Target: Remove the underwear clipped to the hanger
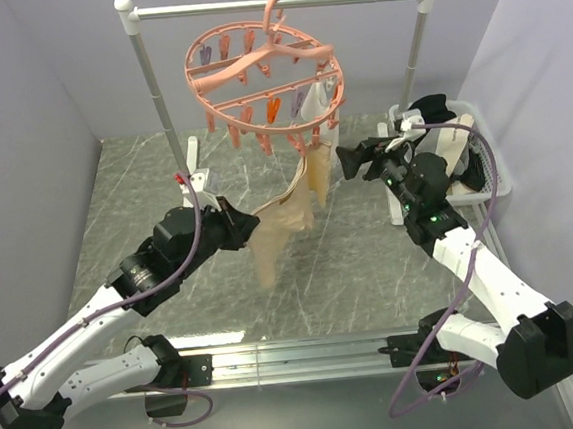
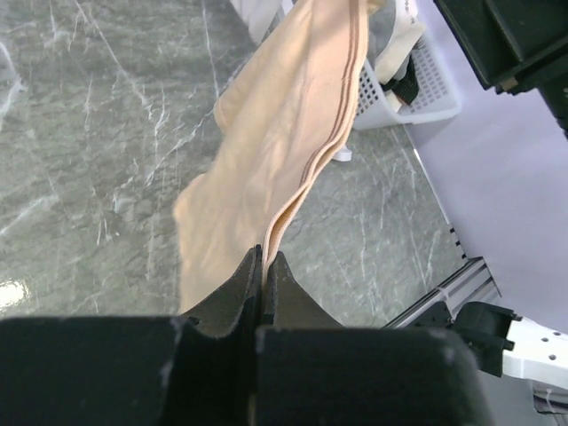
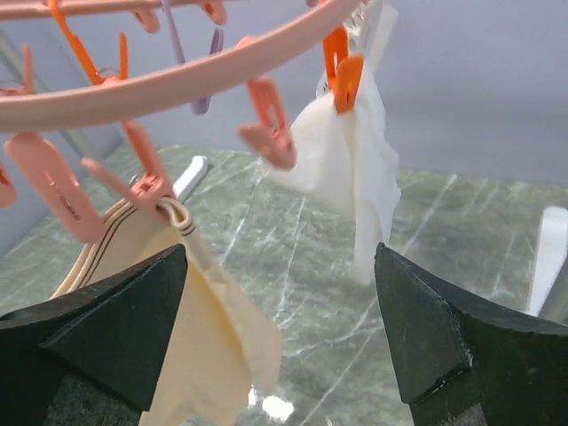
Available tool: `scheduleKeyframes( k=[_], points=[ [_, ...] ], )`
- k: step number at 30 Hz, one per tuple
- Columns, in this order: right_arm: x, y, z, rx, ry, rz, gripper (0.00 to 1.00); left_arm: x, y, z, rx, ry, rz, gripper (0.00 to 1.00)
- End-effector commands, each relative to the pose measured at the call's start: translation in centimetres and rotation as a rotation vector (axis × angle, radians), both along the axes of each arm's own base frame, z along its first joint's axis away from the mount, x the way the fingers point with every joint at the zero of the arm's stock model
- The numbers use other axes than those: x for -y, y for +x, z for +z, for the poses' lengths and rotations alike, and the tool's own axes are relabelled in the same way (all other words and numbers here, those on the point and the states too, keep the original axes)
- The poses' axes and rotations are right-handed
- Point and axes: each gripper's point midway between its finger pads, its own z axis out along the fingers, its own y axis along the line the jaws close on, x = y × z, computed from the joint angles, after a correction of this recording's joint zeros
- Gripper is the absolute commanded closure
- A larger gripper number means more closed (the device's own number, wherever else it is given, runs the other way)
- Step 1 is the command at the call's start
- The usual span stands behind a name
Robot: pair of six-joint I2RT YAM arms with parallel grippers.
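The salmon-pink hanger hangs by its hook from the silver rail. A cream-beige underwear is clipped at the ring's near right side and stretches down and left. My left gripper is shut on the free end of its waistband; in the left wrist view the fabric runs out from the closed fingertips. My right gripper is open and empty just right of that garment, below the ring. Its view shows the ring, the pink clip pinching the beige waistband, and a white garment on an orange clip.
The silver rail with white caps stands on two posts at the back. A white basket holding removed garments sits at the right, behind my right arm; it also shows in the left wrist view. Purple walls close in both sides.
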Motion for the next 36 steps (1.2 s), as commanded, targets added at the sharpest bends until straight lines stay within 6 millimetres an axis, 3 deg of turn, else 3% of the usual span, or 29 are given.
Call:
scheduleKeyframes(
  k=[1, 11, 27, 30, 36],
  points=[
    [-2.2, -0.7, 4.5, 0.138, 0.026, 0.204, 0.08, -0.5, -0.5, 1.3, 0.016, -0.035, 0.005, 1.0],
    [-7.7, -4.0, 4.3, 0.212, -0.071, 0.659, 0.09, -1.4, -1.4, 1.9, 0.018, -0.051, 0.004, 0.99],
    [-11.0, -1.6, 5.0, 0.204, -0.08, 0.696, 0.13, -0.9, -2.0, 2.4, 0.012, -0.076, -0.03, 0.99],
    [-11.3, -0.9, 5.0, 0.203, -0.073, 0.669, 0.17, -0.9, -2.2, 2.7, 0.016, -0.082, -0.039, 0.99],
    [-12.3, 0.3, 5.7, 0.193, -0.039, 0.67, 0.4, -0.9, -2.3, 3.0, 0.018, -0.088, -0.045, 0.99]
  ],
)
